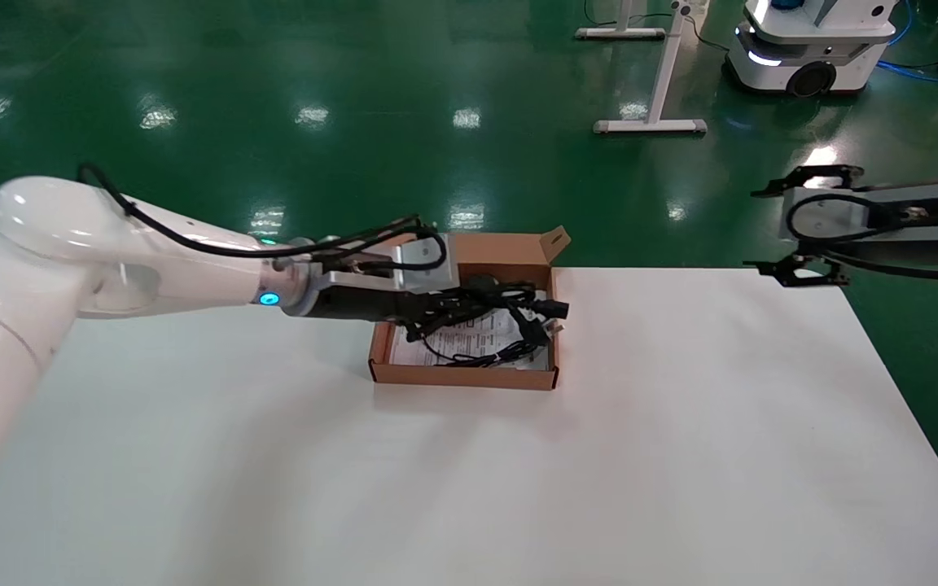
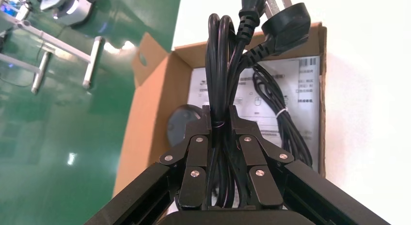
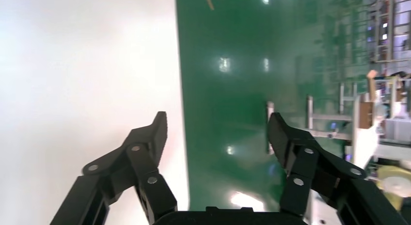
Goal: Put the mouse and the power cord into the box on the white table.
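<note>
The brown box (image 1: 461,376) stands open on the white table (image 1: 599,456), near its far edge, with a white printed sheet on its bottom. My left gripper (image 1: 436,313) reaches over the box and is shut on the power cord (image 1: 510,303). In the left wrist view the gripper (image 2: 220,113) clamps the thick coiled power cord (image 2: 220,65), whose plug (image 2: 286,24) hangs over the far end of the box (image 2: 145,123). The mouse (image 2: 181,123) lies inside the box beside the fingers, partly hidden, and its thin cable (image 2: 286,123) lies on the sheet. My right gripper (image 1: 754,229) hangs open and empty at the table's far right corner.
Green floor (image 1: 273,98) lies beyond the table's far edge. A white stand's legs (image 1: 656,81) and another robot's base (image 1: 811,49) are far behind. The right wrist view shows the open right gripper (image 3: 215,125) over the table's edge (image 3: 72,65).
</note>
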